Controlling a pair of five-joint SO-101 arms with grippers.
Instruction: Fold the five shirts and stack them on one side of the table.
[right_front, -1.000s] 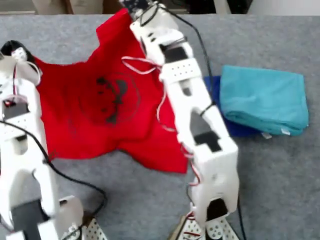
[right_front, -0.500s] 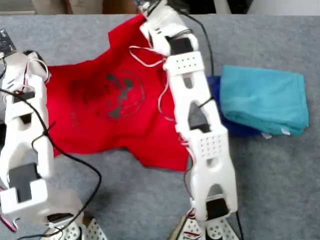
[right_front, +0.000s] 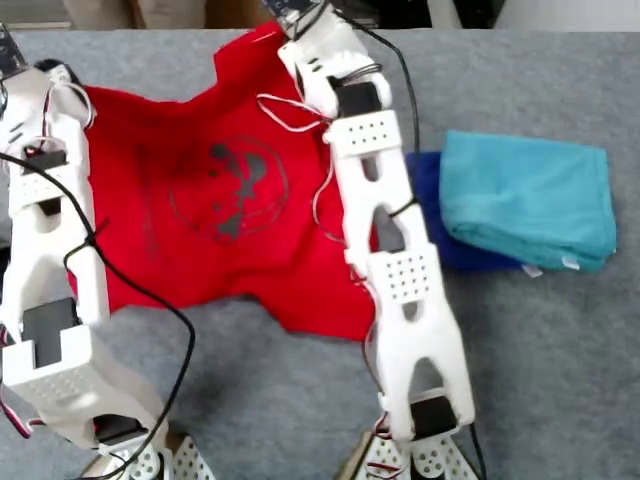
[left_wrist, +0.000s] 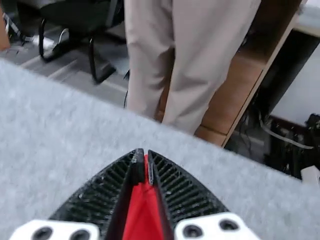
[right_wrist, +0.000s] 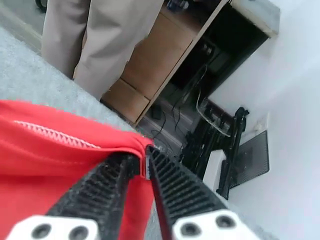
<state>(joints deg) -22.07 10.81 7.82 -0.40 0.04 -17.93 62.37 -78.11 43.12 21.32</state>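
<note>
High view: in the last second both arms stretched toward the far edge of the table (right_front: 560, 380), pulling the red shirt (right_front: 210, 200) flatter. The left fingers (left_wrist: 175, 190) and the right fingers (right_wrist: 175, 187) are each clamped on its far hem. It is held up by that hem, left of mid-table, probably ready for folding, beside the folded stack (right_front: 525, 195).

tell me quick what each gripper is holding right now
left gripper: shut on the red shirt
right gripper: shut on the red shirt as well
</note>
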